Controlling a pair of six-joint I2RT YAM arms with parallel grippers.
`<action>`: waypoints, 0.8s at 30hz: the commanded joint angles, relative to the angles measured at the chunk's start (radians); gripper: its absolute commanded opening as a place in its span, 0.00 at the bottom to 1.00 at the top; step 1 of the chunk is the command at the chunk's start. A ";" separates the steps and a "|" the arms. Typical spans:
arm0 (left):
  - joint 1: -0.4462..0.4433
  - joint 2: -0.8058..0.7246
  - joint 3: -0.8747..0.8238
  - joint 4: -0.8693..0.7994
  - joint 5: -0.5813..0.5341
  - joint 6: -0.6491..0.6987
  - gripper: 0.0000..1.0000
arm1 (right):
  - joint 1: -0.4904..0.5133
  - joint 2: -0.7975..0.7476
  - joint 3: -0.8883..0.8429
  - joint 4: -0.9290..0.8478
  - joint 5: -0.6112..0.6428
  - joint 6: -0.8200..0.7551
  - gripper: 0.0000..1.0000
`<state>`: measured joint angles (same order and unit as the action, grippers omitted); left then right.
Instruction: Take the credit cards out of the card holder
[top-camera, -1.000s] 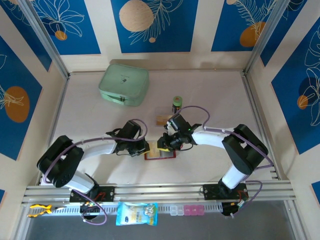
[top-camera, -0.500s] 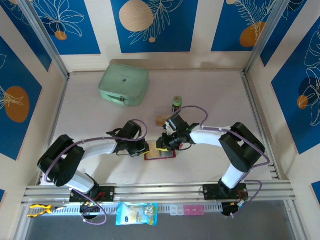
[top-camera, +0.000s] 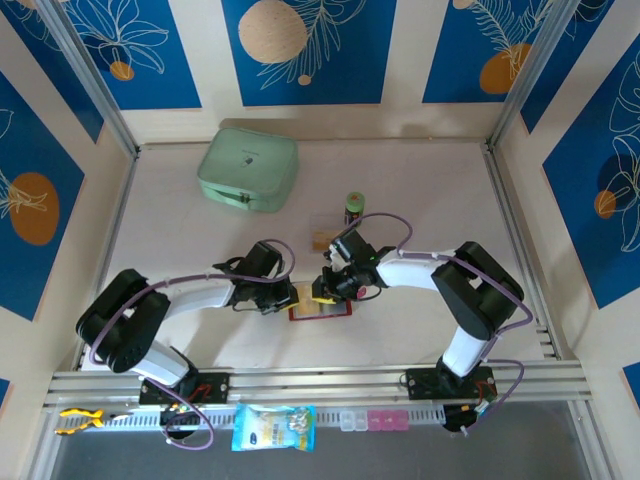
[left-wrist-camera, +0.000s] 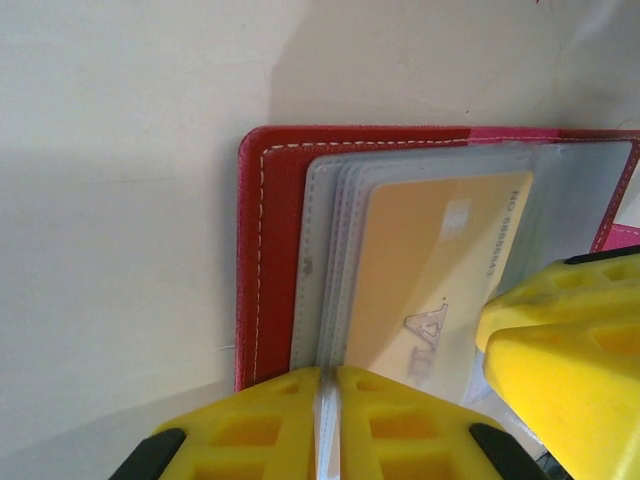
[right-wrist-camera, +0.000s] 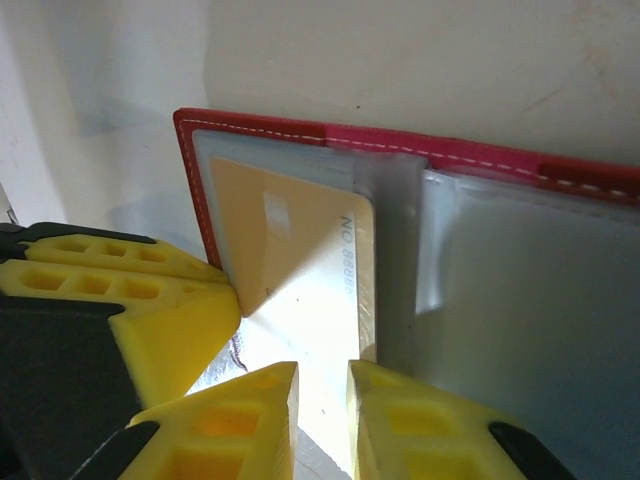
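The dark-red card holder (top-camera: 325, 311) lies open on the table between both arms, its red cover (left-wrist-camera: 270, 250) and grey clear sleeves showing. My left gripper (top-camera: 292, 297) is shut on the sleeves' edge (left-wrist-camera: 328, 420). An orange-tan credit card (left-wrist-camera: 420, 280) sits partly out of a sleeve. My right gripper (top-camera: 325, 291) hovers over that card (right-wrist-camera: 290, 240), its jaws (right-wrist-camera: 322, 410) a narrow gap apart with the card's glossy face showing flat between them. Another tan card (top-camera: 321, 240) lies on the table behind the holder.
A small green can (top-camera: 354, 208) stands just behind the loose card. The mint-green zip case (top-camera: 247, 168) rests at the back left. A blue snack packet (top-camera: 273, 427) and small pink and clear boxes (top-camera: 372, 420) sit on the front rail.
The right wrist has eased slightly left over the holder. The left gripper keeps the same hold on the sleeves.
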<state>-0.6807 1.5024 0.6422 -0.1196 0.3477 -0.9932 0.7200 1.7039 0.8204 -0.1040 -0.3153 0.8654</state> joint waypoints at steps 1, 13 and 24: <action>0.011 0.018 0.008 -0.040 0.003 0.017 0.12 | 0.003 0.014 0.023 -0.012 -0.018 -0.015 0.21; 0.011 0.029 0.014 -0.049 0.003 0.021 0.12 | 0.002 -0.022 0.027 -0.063 0.037 -0.033 0.27; 0.012 0.028 0.020 -0.055 0.000 0.026 0.12 | 0.000 -0.047 0.031 -0.087 0.059 -0.046 0.27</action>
<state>-0.6796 1.5097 0.6479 -0.1207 0.3511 -0.9859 0.7197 1.6867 0.8303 -0.1467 -0.2771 0.8391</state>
